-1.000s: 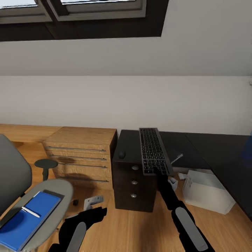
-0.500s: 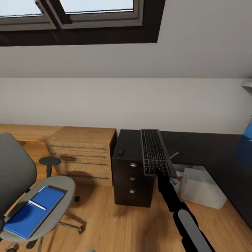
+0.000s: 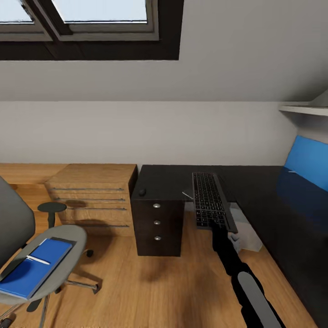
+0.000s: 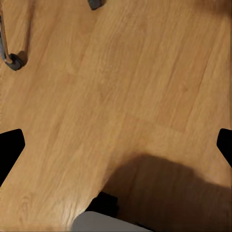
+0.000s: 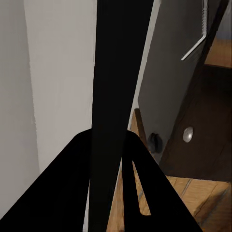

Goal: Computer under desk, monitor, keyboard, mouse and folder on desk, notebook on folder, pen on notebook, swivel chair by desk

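Keyboard step in hand: right gripper (image 3: 217, 226) is clamped on the keyboard's (image 3: 210, 199) near end, holding it above the black desk (image 3: 269, 200).
Next: likely set it flat on the desk; no monitor in sight. Left gripper (image 4: 116, 145) is spread wide over wood floor (image 3: 159, 282). Mouse (image 3: 142, 192) sits on the desk corner; folder (image 3: 34, 269) and pen (image 3: 37, 260) are on the swivel chair (image 3: 68, 237).

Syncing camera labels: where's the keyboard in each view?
Head view: keyboard right of centre, its near end gripped by the right claw.
Right wrist view: keyboard seen edge-on, the black band running up the middle.
Left wrist view: aimed at the wood floor instead.
Shared landmark: black drawer unit with round knobs, in the head and right wrist views.
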{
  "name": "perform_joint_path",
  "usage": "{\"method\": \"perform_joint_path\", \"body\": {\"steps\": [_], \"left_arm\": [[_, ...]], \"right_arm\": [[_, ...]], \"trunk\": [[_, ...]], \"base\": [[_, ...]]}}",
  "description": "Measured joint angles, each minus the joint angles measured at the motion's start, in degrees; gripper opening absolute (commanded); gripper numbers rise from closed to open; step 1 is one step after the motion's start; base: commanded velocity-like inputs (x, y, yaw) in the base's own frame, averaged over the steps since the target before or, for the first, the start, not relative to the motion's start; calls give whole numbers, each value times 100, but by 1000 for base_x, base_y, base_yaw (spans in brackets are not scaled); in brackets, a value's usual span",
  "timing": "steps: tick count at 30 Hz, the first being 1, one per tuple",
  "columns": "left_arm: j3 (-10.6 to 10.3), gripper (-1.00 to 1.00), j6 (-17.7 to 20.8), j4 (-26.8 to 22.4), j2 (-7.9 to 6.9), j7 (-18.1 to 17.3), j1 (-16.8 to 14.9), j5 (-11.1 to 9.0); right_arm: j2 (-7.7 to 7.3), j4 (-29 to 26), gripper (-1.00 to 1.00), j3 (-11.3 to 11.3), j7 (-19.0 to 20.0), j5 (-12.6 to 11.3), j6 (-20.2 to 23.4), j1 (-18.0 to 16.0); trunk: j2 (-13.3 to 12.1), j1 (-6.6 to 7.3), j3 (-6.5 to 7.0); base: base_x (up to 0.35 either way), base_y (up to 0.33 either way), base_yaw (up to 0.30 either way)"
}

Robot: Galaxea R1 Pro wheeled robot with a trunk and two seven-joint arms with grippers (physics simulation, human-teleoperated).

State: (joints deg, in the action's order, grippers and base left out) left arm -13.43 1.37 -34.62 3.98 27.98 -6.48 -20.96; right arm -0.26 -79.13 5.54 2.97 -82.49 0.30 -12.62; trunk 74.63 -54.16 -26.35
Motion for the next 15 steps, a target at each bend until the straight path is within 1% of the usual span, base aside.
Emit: {"method": "perform_joint_path", "body": {"steps": [1, 2, 4, 6, 11, 15], "left_arm": [[5, 100, -91, 9, -66, 9, 0, 8], [10, 100, -123, 13, -97, 13, 0, 10], [18, 100, -141, 19, -121, 14, 0, 10], [21, 100, -149, 39, -129, 14, 0, 5], [21, 100, -181, 308, -125, 11, 0, 20], [23, 100, -342, 405, -128, 14, 1, 23]], "right_arm": [[1, 9, -100, -46, -107, -8, 13, 1], [-1, 10, -100, -60, -162, -14, 23, 0], [-4, 11, -100, -73, -199, -19, 43, 0], [-5, 11, -100, -76, -216, -22, 53, 0], [-5, 124, -100, -70, -233, -22, 59, 0], [-5, 262, -100, -70, -239, -19, 63, 0]], "trunk": [[-40, 22, 11], [-80, 44, 22], [-160, 88, 45], [-241, 132, 67], [-441, 242, 122], [-602, 330, 165]], "base": [[-313, -201, -177], [-309, -203, -177], [-303, -210, -177], [-294, -223, -174], [-288, -233, -166], [-281, -239, -157]]}}
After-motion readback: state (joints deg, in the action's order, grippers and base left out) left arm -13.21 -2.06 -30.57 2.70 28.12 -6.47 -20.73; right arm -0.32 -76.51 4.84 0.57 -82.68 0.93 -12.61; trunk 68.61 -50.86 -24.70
